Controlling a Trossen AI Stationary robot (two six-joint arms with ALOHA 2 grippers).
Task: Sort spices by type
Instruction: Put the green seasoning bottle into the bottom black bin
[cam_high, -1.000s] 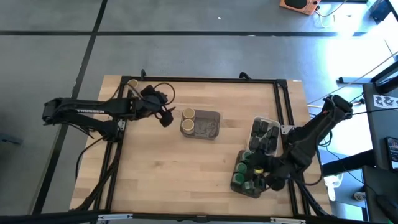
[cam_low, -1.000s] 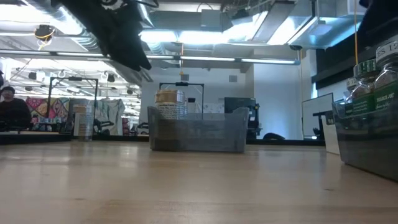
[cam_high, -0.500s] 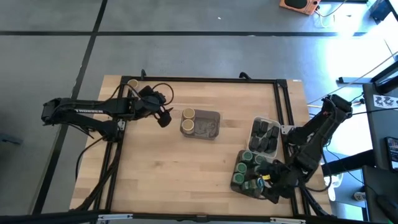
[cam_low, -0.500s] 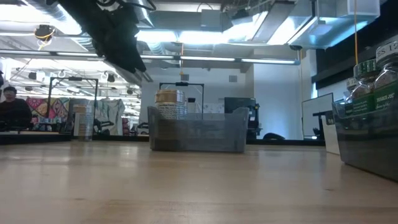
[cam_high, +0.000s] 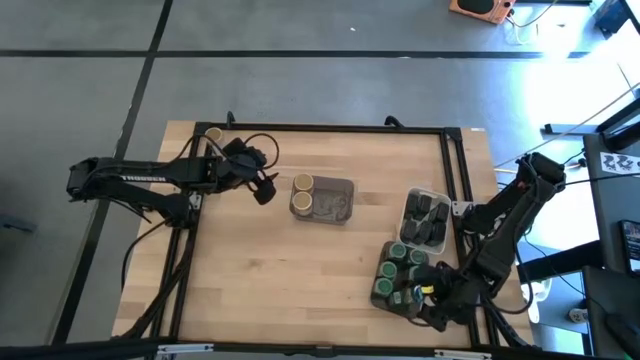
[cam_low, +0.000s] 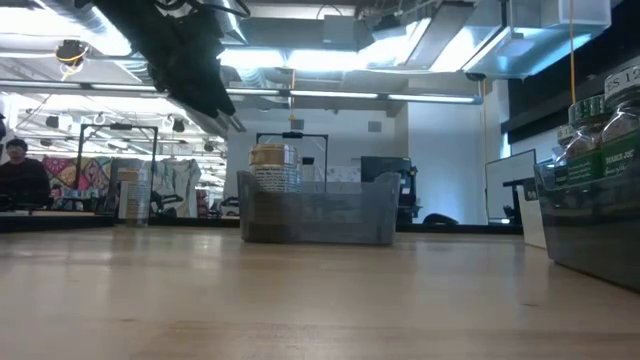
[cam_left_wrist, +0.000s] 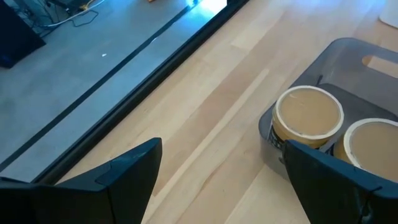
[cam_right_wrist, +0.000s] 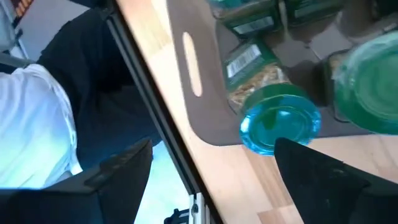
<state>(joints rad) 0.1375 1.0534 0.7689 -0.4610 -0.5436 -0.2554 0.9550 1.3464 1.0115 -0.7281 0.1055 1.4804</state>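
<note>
Worktop (cam_high: 300, 270) of pale wood planks carries three trays. Grey tray (cam_high: 333, 201) sits near the centre and holds two tan-lidded jars (cam_high: 302, 194) side by side at its end nearest the left arm; the rest of this tray appears bare of jars. In the low view the same grey tray (cam_low: 318, 215) shows with one tan-lidded jar standing above its rim.

White tray (cam_high: 425, 218) lies toward the right edge and holds the small dark tins (cam_high: 427, 217), packed close together. Just beside it, nearer the front edge, a dark tray (cam_high: 398, 289) holds the green-lidded jars (cam_high: 399, 262), grouped mostly upright. In the right wrist view one green-lidded jar (cam_right_wrist: 280, 122) lies on its side at the corner of the dark tray, next to its handle slot, with a second green lid partly visible beside it.

Left claw (cam_high: 266, 190) hangs above the worktop just beside the grey tray, on the side of the tan-lidded jars. Its fingers (cam_left_wrist: 127, 177) stand wide apart and hold nothing; the left wrist view shows both tan lids (cam_left_wrist: 309, 116) ahead of them.

Right claw (cam_high: 425, 310) is at the front corner of the dark tray, near the right-hand frame rail. Its fingers (cam_right_wrist: 121, 174) are spread wide and empty, close to the corner jar without gripping it.

A person (cam_low: 18, 175) sits in the room beyond, far left in the low view.
</note>
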